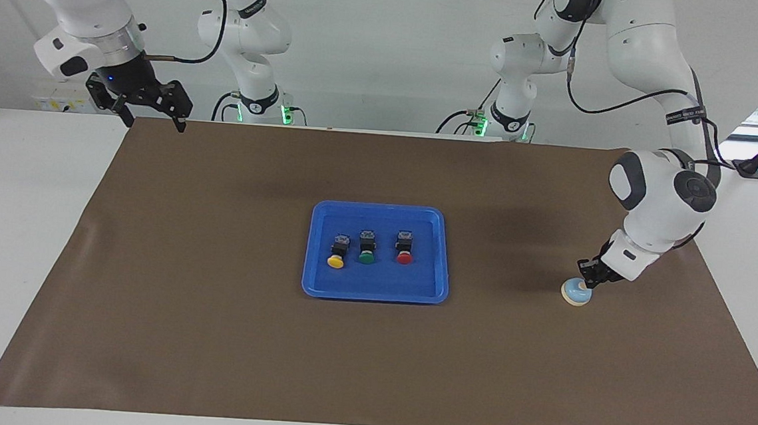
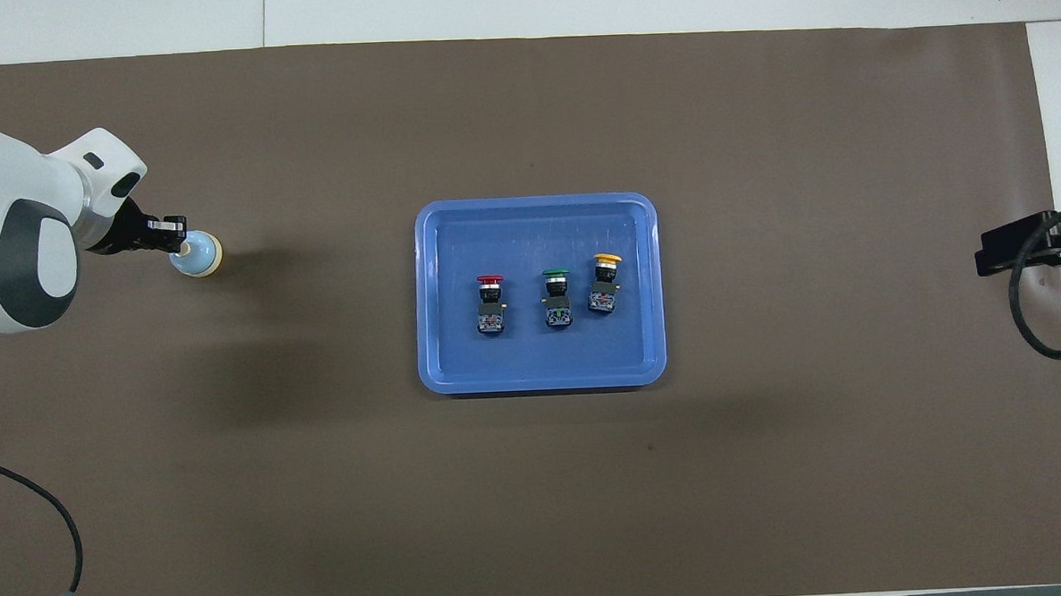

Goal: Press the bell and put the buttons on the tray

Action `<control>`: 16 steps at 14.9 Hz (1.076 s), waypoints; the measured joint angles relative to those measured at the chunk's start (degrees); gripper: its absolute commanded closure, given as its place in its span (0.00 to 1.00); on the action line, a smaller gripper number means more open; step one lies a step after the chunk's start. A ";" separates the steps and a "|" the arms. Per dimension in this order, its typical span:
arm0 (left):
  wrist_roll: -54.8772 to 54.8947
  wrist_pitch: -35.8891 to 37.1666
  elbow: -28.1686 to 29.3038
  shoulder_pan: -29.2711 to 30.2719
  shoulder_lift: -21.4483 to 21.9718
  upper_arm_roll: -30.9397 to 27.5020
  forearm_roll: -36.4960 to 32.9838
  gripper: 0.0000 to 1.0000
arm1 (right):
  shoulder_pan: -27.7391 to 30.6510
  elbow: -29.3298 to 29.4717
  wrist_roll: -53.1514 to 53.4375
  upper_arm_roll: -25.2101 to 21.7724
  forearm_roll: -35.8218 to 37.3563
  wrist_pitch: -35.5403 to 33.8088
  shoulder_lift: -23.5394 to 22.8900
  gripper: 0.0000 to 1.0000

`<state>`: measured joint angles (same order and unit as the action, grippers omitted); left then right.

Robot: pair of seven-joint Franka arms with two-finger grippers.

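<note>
White walls rise past the robots' end of a white table [image 1: 24,228], and a brown mat [image 1: 210,334] covers most of its top, with bare white margins at both ends and along the edge farthest from the robots; black cables hang from both arms; a bright blue tray [image 1: 313,248], shallow and rectangular with rounded corners and a raised rim, sits at the middle of the mat, well apart from both grippers; three buttons lie in it in a row, each a black blocky body with a round cap pointing away from the robots: the yellow button [image 1: 335,261] toward the right arm's end, the green button [image 1: 366,257] in the middle, the red button [image 1: 404,257] toward the left arm's end; none touches another; the bell [image 1: 575,293], a small light-blue dome on a cream base rim, stands on the mat toward the left arm's end, directly under the left gripper [image 1: 589,282]; that gripper is clenched, fingertips together, its tip down on the crown of the bell where the knob sits; the right gripper [image 1: 152,120] waits with fingers spread and nothing between them, raised over the mat's edge at the right arm's end
</note>
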<state>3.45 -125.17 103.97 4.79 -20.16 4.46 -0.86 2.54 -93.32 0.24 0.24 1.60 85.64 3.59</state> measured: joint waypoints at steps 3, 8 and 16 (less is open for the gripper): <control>-0.09 -1.19 1.20 0.00 -0.02 0.02 0.00 1.00 | 0.00 0.00 0.00 0.00 0.00 0.00 0.00 0.00; -0.61 -3.76 3.01 -0.01 0.73 0.02 -0.01 1.00 | 0.00 0.00 0.00 0.00 0.00 0.00 0.00 0.00; -0.71 8.55 -6.82 -0.02 3.23 0.04 -0.01 0.00 | 0.00 0.00 0.00 0.00 0.00 0.00 0.00 0.00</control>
<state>2.75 -116.62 97.15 4.77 -16.93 4.50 -0.87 2.54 -93.32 0.24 0.24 1.60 85.64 3.59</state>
